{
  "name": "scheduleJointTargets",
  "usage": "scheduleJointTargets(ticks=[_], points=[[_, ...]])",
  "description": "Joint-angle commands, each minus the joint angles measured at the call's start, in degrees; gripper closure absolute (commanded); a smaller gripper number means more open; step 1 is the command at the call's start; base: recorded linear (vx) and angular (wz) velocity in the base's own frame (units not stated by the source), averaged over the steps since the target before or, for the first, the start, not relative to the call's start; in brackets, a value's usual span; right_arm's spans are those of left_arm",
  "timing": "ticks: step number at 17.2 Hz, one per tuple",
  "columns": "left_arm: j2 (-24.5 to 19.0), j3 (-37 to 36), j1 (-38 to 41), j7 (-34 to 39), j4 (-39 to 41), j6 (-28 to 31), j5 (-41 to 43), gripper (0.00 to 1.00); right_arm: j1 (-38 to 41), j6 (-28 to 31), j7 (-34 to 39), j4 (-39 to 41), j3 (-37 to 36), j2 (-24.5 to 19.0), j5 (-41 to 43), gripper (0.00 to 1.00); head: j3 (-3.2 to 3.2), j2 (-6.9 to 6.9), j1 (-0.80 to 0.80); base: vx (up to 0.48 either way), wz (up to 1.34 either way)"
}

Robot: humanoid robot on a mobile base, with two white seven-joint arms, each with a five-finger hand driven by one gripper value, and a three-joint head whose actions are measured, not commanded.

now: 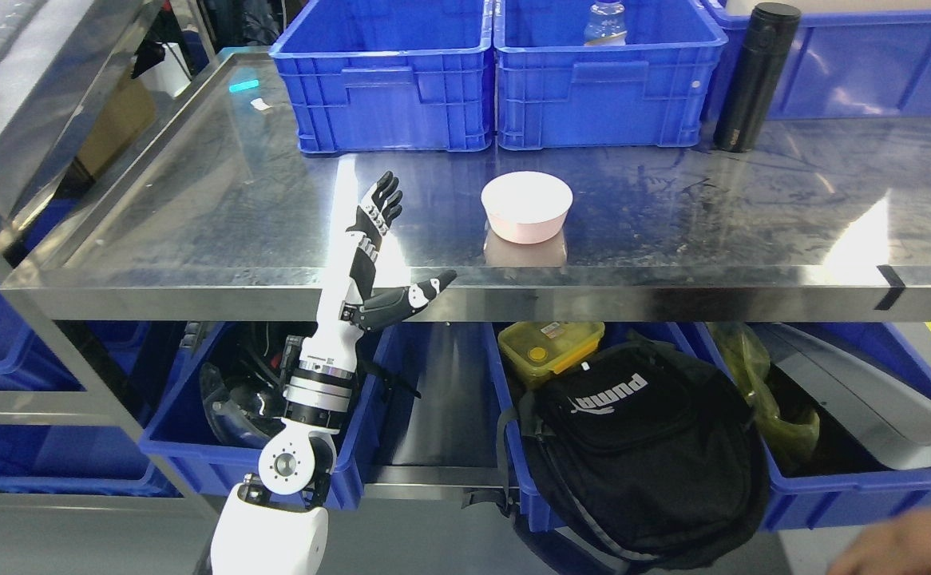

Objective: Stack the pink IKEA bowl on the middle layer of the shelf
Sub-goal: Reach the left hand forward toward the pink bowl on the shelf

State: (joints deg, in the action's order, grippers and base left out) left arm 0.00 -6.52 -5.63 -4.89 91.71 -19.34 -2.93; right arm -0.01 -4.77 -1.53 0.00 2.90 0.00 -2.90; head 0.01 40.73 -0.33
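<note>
A pink bowl (527, 206) stands upright on the steel shelf (194, 216), near the shelf's front edge at the middle. My left hand (386, 239) reaches over the front edge, to the left of the bowl and apart from it. Its fingers (383, 200) are stretched out flat and the thumb (425, 289) points right toward the bowl. It holds nothing. My right arm does not show.
Two blue crates (386, 80) (605, 80) stand at the back of the shelf, with a black flask (753, 76) to their right. Below are blue bins, a black backpack (641, 447) and a yellow lunch box (549, 345). A person's hand (905, 547) shows at the lower right corner.
</note>
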Motion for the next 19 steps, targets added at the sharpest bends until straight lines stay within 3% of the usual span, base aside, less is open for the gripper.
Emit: scheduleJointTargets(ticks=[1,4,6,9,11,13,16,19], points=[[-1.0,0.8,-0.4,0.0,-0.2,-0.6,0.0,0.00,1.2,0.0,0.0,1.0,0.0,1.0,0.0,0.00,0.00,0.00,0.00,0.004,0.19],[-1.0,0.9,-1.3,-2.6,-0.4,-0.5,0.0,0.00,1.2,0.0,0.0,1.0,0.0,1.0,0.0,0.00,0.00,0.00,0.00,-0.010,0.04],[-1.3,0.7,-4.2,-14.2,-1.6,0.1,2.7,0.01,1.2,0.0,0.0,1.0,0.0,1.0,0.0,0.00,0.00,0.00,0.00,-0.008,-0.04],[-3.2,1.4,-10.6,-26.5,-4.7,0.3,22.2,0.02,1.2,0.0,0.0,1.0,0.0,1.0,0.0,0.00,0.00,0.00,0.00,0.001,0.00],[-4.5,1.0,-16.0,-30.6,-4.7,0.8,32.6,0.02,1.2,0.0,0.0,1.0,0.0,1.0,0.0,0.00,0.00,0.00,0.00,0.001,0.01],[-4.7,0.8,-21.8,-32.6,-4.7,0.9,38.9,0.03,1.2,0.0,0.0,1.0,0.0,1.0,0.0,0.00,0.00,0.00,0.00,0.000,0.00],[-3.9,-2.6,-29.5,-43.3,-4.7,1.5,44.1,0.02,1.2,0.0,0.0,1.0,0.0,1.0,0.0,0.00,0.00,0.00,0.00,0.000,0.00],[-3.6,-12.6,-35.0,-45.0,-6.0,10.0,51.7,0.04,1.2,0.0,0.0,1.0,0.0,1.0,0.0,0.00,0.00,0.00,0.00,0.000,0.00]])
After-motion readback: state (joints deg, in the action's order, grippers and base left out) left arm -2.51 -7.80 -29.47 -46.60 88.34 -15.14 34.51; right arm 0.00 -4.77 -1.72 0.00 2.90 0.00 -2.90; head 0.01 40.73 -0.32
